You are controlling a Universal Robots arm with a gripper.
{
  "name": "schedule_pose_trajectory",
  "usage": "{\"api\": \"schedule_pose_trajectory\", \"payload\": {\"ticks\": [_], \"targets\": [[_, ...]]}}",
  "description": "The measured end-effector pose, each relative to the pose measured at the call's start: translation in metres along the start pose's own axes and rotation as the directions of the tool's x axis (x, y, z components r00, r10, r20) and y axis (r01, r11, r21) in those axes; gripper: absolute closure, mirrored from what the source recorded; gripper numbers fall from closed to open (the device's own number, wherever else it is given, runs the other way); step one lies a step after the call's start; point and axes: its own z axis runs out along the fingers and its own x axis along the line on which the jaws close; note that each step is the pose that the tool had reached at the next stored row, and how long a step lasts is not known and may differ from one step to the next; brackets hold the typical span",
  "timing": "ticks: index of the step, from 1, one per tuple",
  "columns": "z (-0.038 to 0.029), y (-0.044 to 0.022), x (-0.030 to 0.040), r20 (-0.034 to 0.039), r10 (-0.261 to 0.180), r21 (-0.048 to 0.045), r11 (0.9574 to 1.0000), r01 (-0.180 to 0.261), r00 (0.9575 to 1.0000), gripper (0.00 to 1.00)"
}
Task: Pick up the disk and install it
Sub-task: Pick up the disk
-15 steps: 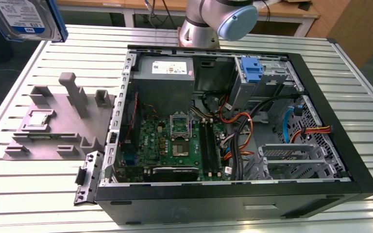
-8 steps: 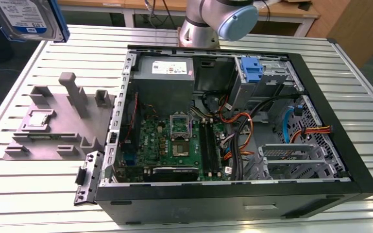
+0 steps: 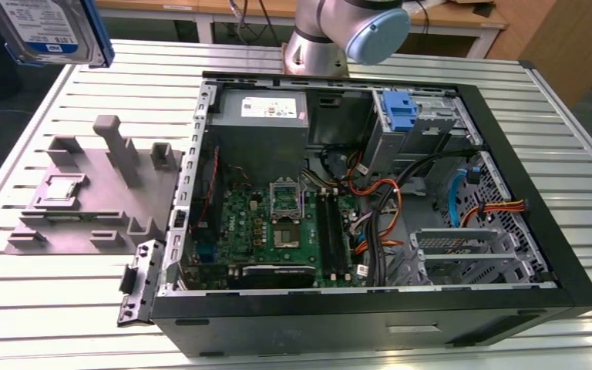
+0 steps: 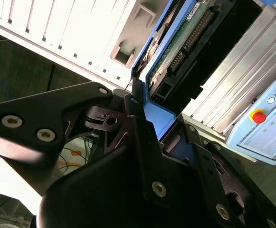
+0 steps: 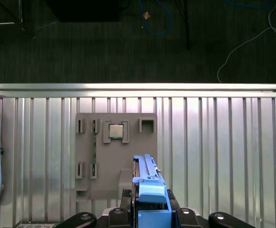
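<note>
Pinching the blue carrier's end between its black jaws, the gripper [image 4: 157,118] holds the disk [image 3: 49,29], a flat rectangular silver metal hard drive with a white label and a blue band, in the air at the exterior view's far left, well clear of the table. It hangs roughly upright there, label toward the camera. In the first wrist view we see it on edge, its long axis running straight out from the gripper; the second wrist view shows its green circuit-board side.

Beneath it lies the grey plastic fixture tray [image 5: 114,156] with upright posts, a small square silver chip [image 5: 116,131] seated in one pocket. The open black computer case [image 3: 378,316] lies just beside the tray, to the exterior view's right, so the disk is above and to one side of it, well apart from its interior.

Inside the case, a bare blue plastic bracket [image 3: 399,112] sits toward the far right and a grey metal cage [image 3: 461,250] nearer. Orange and black cables [image 3: 378,208] run between them, so we judge the room there tight. The silver slatted metal table [image 3: 49,308] is flat and level.
</note>
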Motion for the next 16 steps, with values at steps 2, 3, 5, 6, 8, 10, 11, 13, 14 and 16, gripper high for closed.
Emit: {"api": "schedule_pose_trajectory", "payload": {"ticks": [2,3,5,6,8,10,11,13,14,16], "targets": [[-0.0001,-0.0012,0.0000,0.0000,0.000,-0.0001,1.0000,0.000,1.0000,0.63],[0.0000,-0.0018,0.0000,0.0000,0.000,0.0000,1.0000,0.000,1.0000,0.63],[-0.0001,-0.0030,-0.0001,0.0000,0.000,0.0000,1.0000,0.000,1.0000,0.63],[-0.0001,-0.0036,-0.0001,-0.0001,0.000,-0.0001,1.0000,0.000,1.0000,0.63],[-0.0001,-0.0047,-0.0001,0.0000,0.000,0.0000,1.0000,0.000,1.0000,0.63],[-0.0001,-0.0057,-0.0001,0.0000,0.000,0.0000,1.0000,0.000,1.0000,0.63],[-0.0001,-0.0062,-0.0001,0.0000,0.000,0.0000,1.0000,0.000,1.0000,0.63],[-0.0002,-0.0073,-0.0001,0.0000,0.000,0.0000,1.0000,0.000,1.0000,0.63],[-0.0002,-0.0078,-0.0001,0.0000,0.000,0.0000,1.0000,0.000,1.0000,0.63],[-0.0002,-0.0089,-0.0002,0.0000,0.000,0.0000,1.0000,0.000,1.0000,0.63]]}}
